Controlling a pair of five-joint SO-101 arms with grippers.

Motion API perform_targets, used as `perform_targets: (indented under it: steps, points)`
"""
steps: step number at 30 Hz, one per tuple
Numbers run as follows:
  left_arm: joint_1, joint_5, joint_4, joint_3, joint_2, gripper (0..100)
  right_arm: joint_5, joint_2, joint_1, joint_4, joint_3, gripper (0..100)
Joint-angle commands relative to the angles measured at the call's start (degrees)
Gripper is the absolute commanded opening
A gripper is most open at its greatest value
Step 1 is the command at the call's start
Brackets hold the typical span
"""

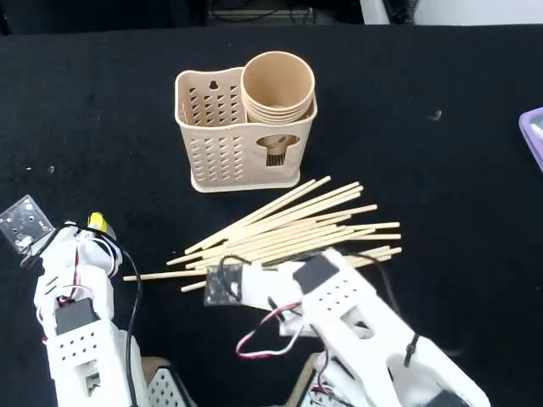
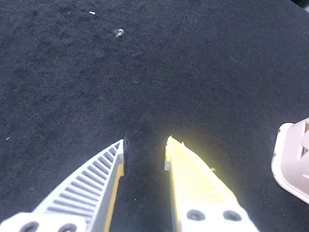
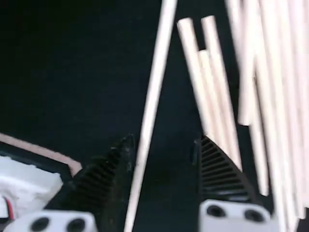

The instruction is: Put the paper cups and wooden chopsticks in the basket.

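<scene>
A beige perforated basket point(image 1: 222, 144) stands at the back middle of the black table. A stack of paper cups point(image 1: 277, 85) sits upright in its right compartment. Several wooden chopsticks point(image 1: 293, 227) lie in a loose fan in front of the basket. My right gripper point(image 3: 164, 145) is open low over the near side of the pile, with one chopstick point(image 3: 153, 101) running between its black fingers and more chopsticks point(image 3: 251, 72) just beside them. My left gripper point(image 2: 145, 145) is open over bare cloth at the front left point(image 1: 96, 223), holding nothing. A basket corner point(image 2: 293, 164) shows nearby.
A purple object point(image 1: 533, 134) sits at the table's right edge. The right arm point(image 1: 356, 322) covers the near ends of some chopsticks. The black cloth point(image 1: 441, 212) right of the pile is bare, as is the cloth point(image 1: 93, 110) left of the basket.
</scene>
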Motion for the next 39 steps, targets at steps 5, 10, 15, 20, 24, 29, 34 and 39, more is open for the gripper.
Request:
perform_targets:
  steps: [5, 10, 15, 20, 24, 29, 34, 39]
  points:
    - [0.7, 0.6, -1.1, -0.7, -0.8, 15, -0.3, 1.3, 0.2, -1.8, 1.8, 19.8]
    - [0.7, 0.6, -1.1, -0.7, -0.8, 15, -0.5, 7.7, 0.8, -6.0, 1.9, 19.7]
    - [0.7, 0.6, -1.1, -0.5, -0.8, 15, -0.4, 10.8, 4.3, -6.7, -1.4, 5.1]
    - [0.7, 0.6, -1.1, -0.5, -0.8, 15, -0.4, 5.9, 6.0, 1.5, -6.9, 1.2]
    - [0.7, 0.6, -1.1, -0.6, -0.8, 15, -0.8, -4.4, 5.9, 14.6, -18.7, 1.0]
    - [0.7, 0.6, -1.1, -0.7, -0.8, 15, -12.7, -17.6, 5.8, 17.8, -37.3, 1.1]
    - [0.7, 0.6, -1.1, -0.7, -0.8, 15, -34.6, -21.5, 5.8, -2.3, -42.6, 1.1]
    - [0.7, 0.6, -1.1, -0.7, -0.8, 15, -48.0, -19.7, 5.8, -29.1, -39.5, 1.1]
